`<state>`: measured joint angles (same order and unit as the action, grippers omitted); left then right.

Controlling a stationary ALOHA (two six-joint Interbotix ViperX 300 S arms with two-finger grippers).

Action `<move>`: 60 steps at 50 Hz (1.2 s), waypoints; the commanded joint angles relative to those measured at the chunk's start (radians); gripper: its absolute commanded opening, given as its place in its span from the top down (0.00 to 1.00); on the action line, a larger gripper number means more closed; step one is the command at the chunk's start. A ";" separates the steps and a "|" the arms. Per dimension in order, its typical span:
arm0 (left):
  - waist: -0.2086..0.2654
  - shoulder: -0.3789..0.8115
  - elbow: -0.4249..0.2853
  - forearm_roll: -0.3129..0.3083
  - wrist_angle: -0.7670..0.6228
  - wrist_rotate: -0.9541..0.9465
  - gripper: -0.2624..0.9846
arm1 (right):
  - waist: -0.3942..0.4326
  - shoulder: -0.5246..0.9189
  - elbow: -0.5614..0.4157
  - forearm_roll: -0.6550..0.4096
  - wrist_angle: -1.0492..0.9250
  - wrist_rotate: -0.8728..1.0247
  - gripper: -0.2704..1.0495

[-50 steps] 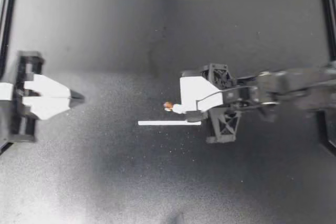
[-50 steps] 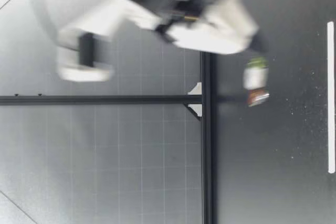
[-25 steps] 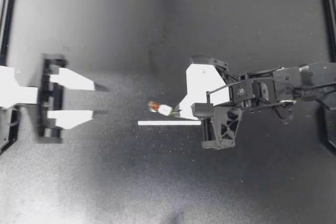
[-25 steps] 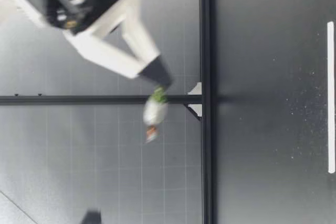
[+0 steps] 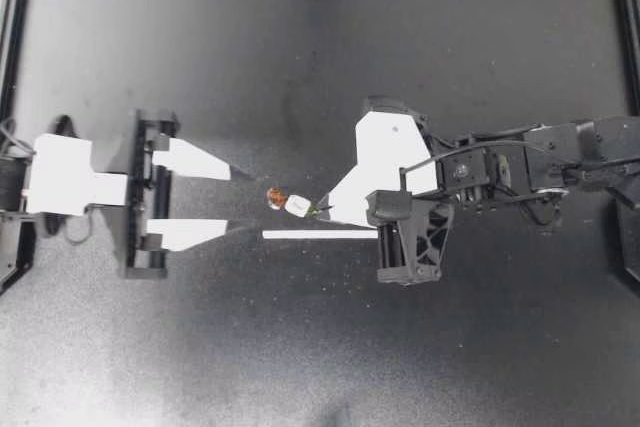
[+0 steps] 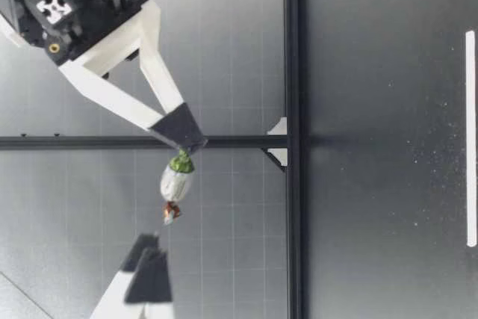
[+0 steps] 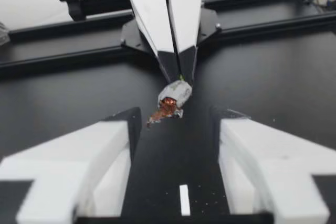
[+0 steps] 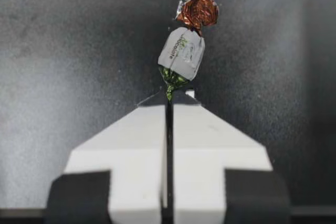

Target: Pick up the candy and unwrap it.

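Note:
The candy (image 5: 288, 201) has a white wrapped body, a green twisted tail and a copper-brown twisted tail. My right gripper (image 5: 325, 209) is shut on the green tail and holds the candy in the air, well above the table in the low view (image 6: 177, 182). The brown tail points toward my left gripper (image 5: 247, 202), which stands open a short way off, level with the candy. In the left wrist view the candy (image 7: 173, 95) hangs just ahead of the open fingers (image 7: 118, 135). From the right wrist the candy (image 8: 182, 53) sticks out past the closed tips (image 8: 169, 98).
A thin white strip (image 5: 320, 234) lies on the black table under the right gripper's tip. A black frame rail (image 6: 293, 184) runs along the table's far edge.
My right gripper has lifted the candy off the table and turned it toward the left arm. My left gripper has opened and moved in toward the candy.

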<state>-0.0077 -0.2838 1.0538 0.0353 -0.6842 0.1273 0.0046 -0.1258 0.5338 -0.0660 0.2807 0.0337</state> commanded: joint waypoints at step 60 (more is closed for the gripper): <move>-0.002 0.031 -0.044 -0.015 -0.011 -0.008 0.93 | 0.017 -0.017 -0.015 0.003 -0.028 0.005 0.93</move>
<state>-0.0092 -0.2347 1.0140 0.0215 -0.6857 0.1212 0.0169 -0.1258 0.5323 -0.0644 0.2623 0.0353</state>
